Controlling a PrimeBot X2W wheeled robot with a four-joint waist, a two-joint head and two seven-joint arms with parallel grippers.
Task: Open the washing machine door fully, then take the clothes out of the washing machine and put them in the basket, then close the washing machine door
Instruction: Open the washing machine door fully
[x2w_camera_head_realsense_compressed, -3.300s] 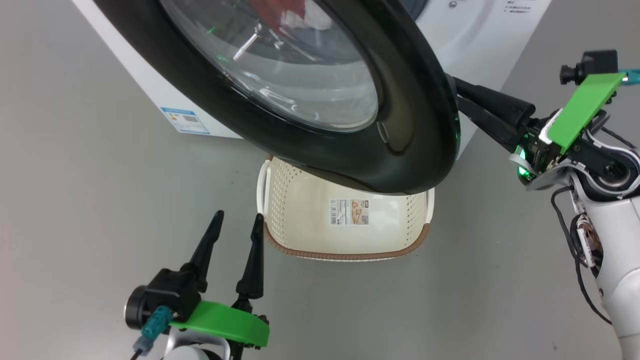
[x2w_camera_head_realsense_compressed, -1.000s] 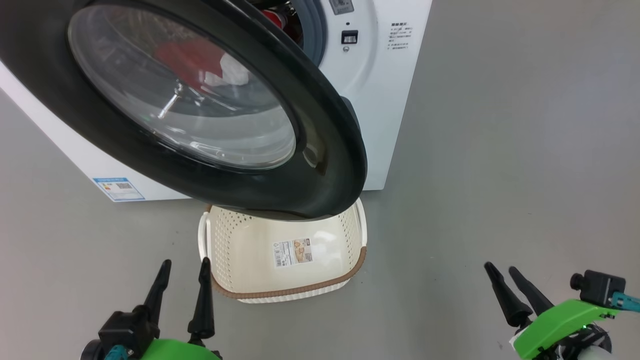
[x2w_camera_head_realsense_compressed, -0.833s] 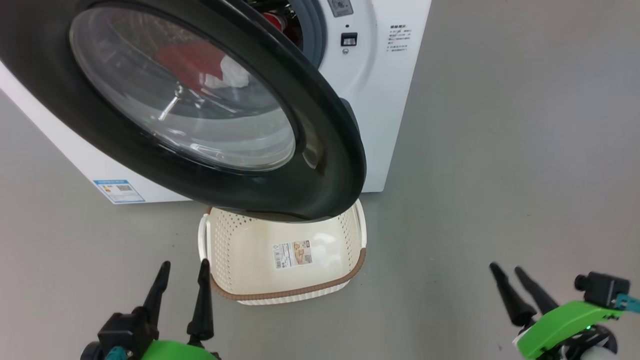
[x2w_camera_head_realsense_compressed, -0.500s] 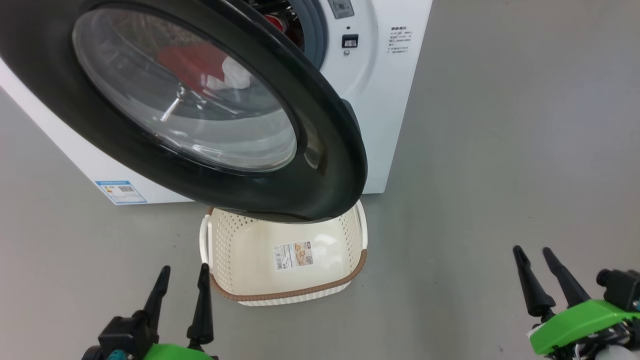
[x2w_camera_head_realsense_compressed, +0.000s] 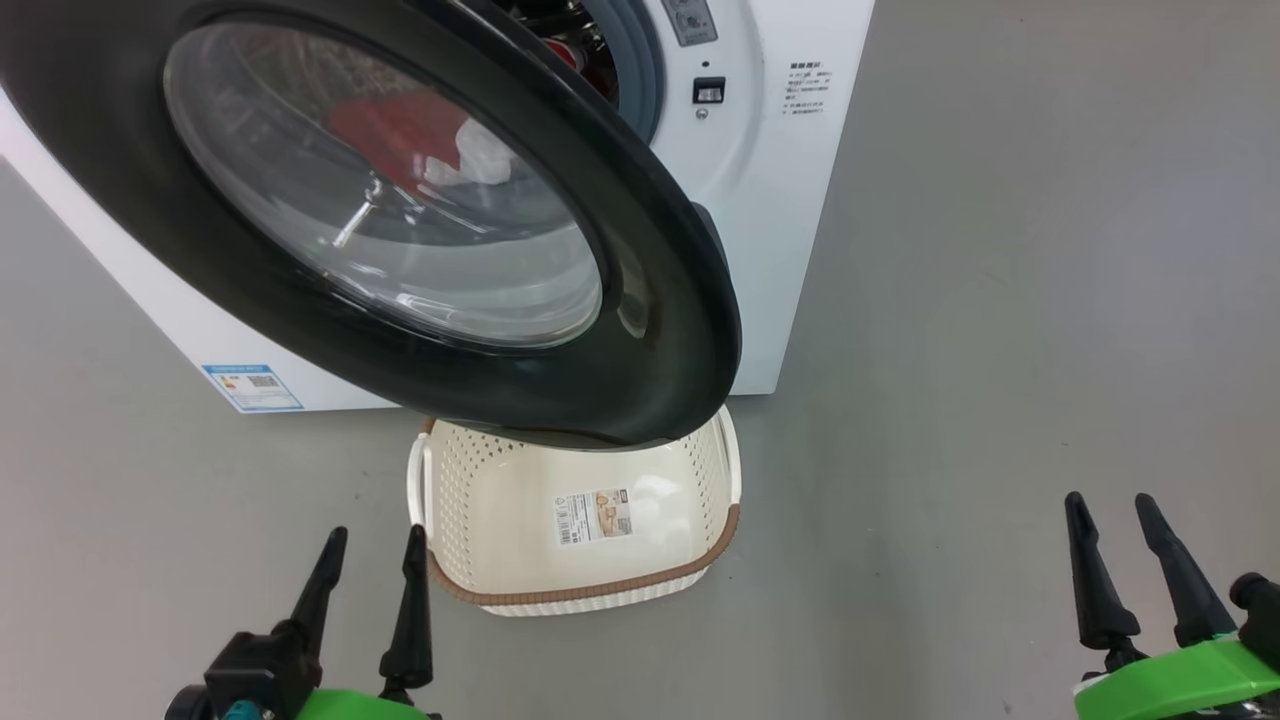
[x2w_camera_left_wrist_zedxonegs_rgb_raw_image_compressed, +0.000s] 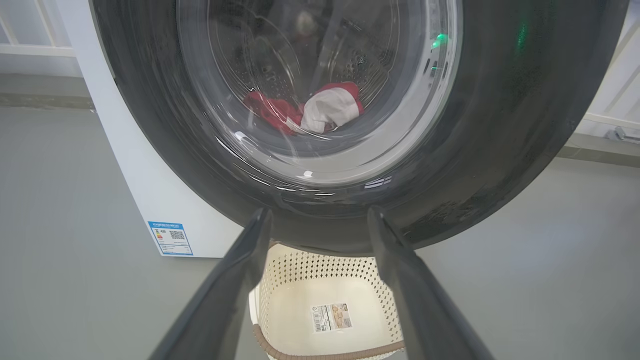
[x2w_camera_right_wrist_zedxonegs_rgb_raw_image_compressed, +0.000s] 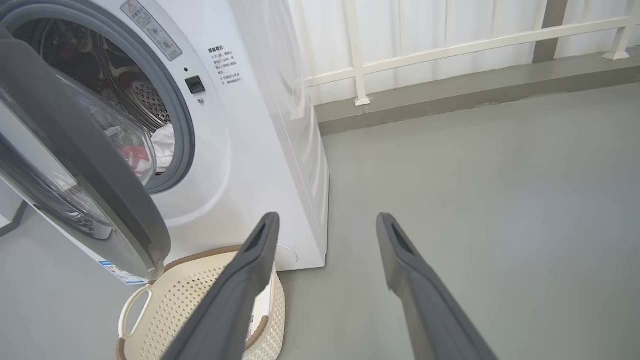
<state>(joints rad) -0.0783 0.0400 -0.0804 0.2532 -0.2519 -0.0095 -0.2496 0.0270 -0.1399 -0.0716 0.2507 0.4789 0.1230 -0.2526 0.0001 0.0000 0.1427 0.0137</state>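
The washing machine door (x2w_camera_head_realsense_compressed: 660, 330) stands partly open, its black rim hanging over the back of the basket (x2w_camera_head_realsense_compressed: 450, 500). Through its glass I see the clothes (x2w_camera_head_realsense_compressed: 400, 130), red and white, lying in the drum of the washing machine (x2w_camera_head_realsense_compressed: 770, 200). The cream basket sits on the floor under the door with only its paper label inside. My left gripper (x2w_camera_head_realsense_compressed: 375, 535) is open just left of the basket. My right gripper (x2w_camera_head_realsense_compressed: 1108, 500) is open, far right over bare floor. The left wrist view faces the door (x2w_camera_left_wrist_zedxonegs_rgb_raw_image_compressed: 500, 150), clothes (x2w_camera_left_wrist_zedxonegs_rgb_raw_image_compressed: 310, 107) and basket (x2w_camera_left_wrist_zedxonegs_rgb_raw_image_compressed: 300, 280) past the left gripper (x2w_camera_left_wrist_zedxonegs_rgb_raw_image_compressed: 319, 212). The right wrist view shows the right gripper (x2w_camera_right_wrist_zedxonegs_rgb_raw_image_compressed: 327, 216), machine (x2w_camera_right_wrist_zedxonegs_rgb_raw_image_compressed: 260, 125), door (x2w_camera_right_wrist_zedxonegs_rgb_raw_image_compressed: 90, 165), clothes (x2w_camera_right_wrist_zedxonegs_rgb_raw_image_compressed: 150, 145) and basket (x2w_camera_right_wrist_zedxonegs_rgb_raw_image_compressed: 175, 300).
Grey floor (x2w_camera_head_realsense_compressed: 1000, 300) spreads wide to the right of the machine. A white railing (x2w_camera_right_wrist_zedxonegs_rgb_raw_image_compressed: 450, 45) and a low kerb run behind it. A small blue label (x2w_camera_head_realsense_compressed: 252, 387) marks the machine's lower front corner.
My right gripper has come away from the door's right edge and dropped to the lower right, drifting further right over the last second. The head camera shifted slightly. Door, basket and left gripper hold still.
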